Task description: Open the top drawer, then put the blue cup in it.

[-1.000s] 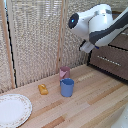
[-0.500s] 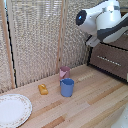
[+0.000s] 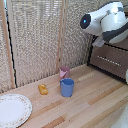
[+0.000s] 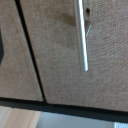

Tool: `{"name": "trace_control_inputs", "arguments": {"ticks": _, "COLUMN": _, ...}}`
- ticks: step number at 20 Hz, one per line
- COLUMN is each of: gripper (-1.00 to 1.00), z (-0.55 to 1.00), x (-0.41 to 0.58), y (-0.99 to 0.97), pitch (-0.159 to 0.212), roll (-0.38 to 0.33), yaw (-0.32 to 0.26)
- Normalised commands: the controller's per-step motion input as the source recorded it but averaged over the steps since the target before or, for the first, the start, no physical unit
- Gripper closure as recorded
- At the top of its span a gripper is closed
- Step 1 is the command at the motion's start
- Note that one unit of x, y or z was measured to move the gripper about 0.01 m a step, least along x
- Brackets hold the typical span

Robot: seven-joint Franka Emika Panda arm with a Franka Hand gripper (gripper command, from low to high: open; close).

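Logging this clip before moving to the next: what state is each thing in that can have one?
Top drawer: shut, handle untouched.
Blue cup: upright on the table, not held.
Pink cup: upright, just behind the blue cup.
Plate: flat on the table, nothing on it.
Small orange object: lying on the table, loose.
End effector: fingers not clearly visible, so open or shut cannot be told.

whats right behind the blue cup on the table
A smaller pink cup stands just behind the plain blue cup, with a woven beige screen further back. The blue cup covers the pink cup's lower part, so whether they touch cannot be told.
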Motion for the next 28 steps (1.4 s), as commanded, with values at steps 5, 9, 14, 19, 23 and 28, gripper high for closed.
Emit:
{"name": "trace_control_inputs", "arguments": {"ticks": 5, "gripper": -1.00, "z": 0.23, "x": -0.001, "y": -0.63, "pitch": 0.011, "roll": -0.056, "yaw": 0.131}}
{"name": "trace_control_inputs", "arguments": {"ticks": 9, "gripper": -1.00, "z": 0.18, "x": 0.053, "y": -0.74, "pitch": 0.005, "roll": -0.003, "yaw": 0.133}}
{"name": "trace_control_inputs", "arguments": {"ticks": 14, "gripper": -1.00, "z": 0.21, "x": 0.174, "y": -0.65, "pitch": 0.064, "roll": -0.013, "yaw": 0.091}}
{"name": "trace_control_inputs", "arguments": {"ticks": 19, "gripper": -1.00, "z": -0.09, "x": 0.350, "y": -0.34, "pitch": 0.254, "roll": -0.016, "yaw": 0.055}}
{"name": "trace_control_inputs", "arguments": {"ticks": 23, "gripper": -1.00, "z": -0.12, "x": 0.289, "y": -0.18, "pitch": 0.375, "roll": 0.046, "yaw": -0.046}}
{"name": "trace_control_inputs", "arguments": {"ticks": 28, "gripper": 1.00, "z": 0.00, "x": 0.110, "y": -0.28, "pitch": 0.279, "roll": 0.019, "yaw": 0.006}}
